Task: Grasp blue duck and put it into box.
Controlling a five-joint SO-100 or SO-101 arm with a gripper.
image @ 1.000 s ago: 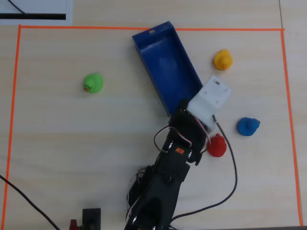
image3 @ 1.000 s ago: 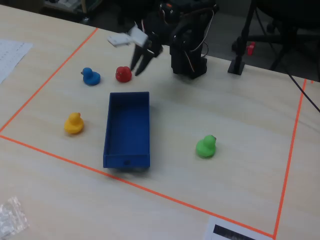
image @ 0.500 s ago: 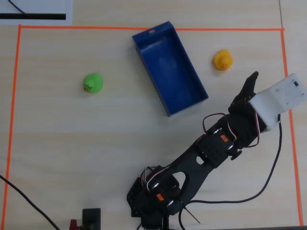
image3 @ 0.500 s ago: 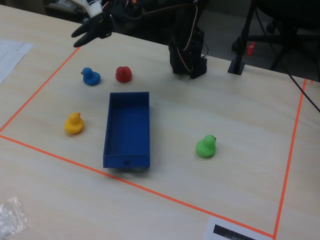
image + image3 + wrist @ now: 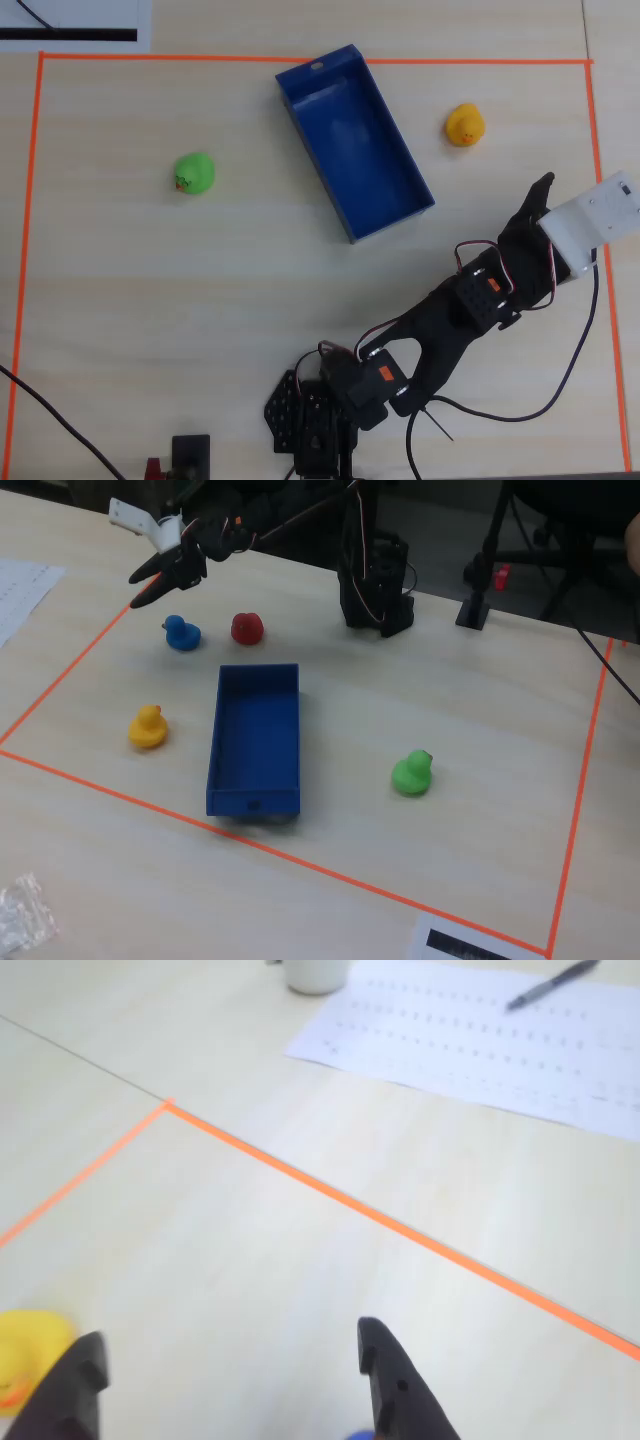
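Fixed view: the claw (image 5: 145,588) hangs above the desk (image 5: 470,700) at the far left, fingers apart and holding nothing, just left of and above the blue duck (image 5: 181,633).
Blue duck: sits on the desk, right of the orange tape line (image 5: 65,680), with the red duck (image 5: 246,628) just beside it on the right; the arm hides both in the overhead view.
Box: the box (image 5: 255,742) lies empty near the middle, nearer than both ducks, open top ready to take the drop.
Wrist view: two dark fingers (image 5: 395,1385) frame bare desk; a sliver of blue shows at the bottom edge, likely the duck below the claw.
Other ducks: the yellow duck (image 5: 464,125) and the green duck (image 5: 194,173) stand well apart from the claw.
Judgement: the spread looks like an approach, so the claw needs to drop and shift right.
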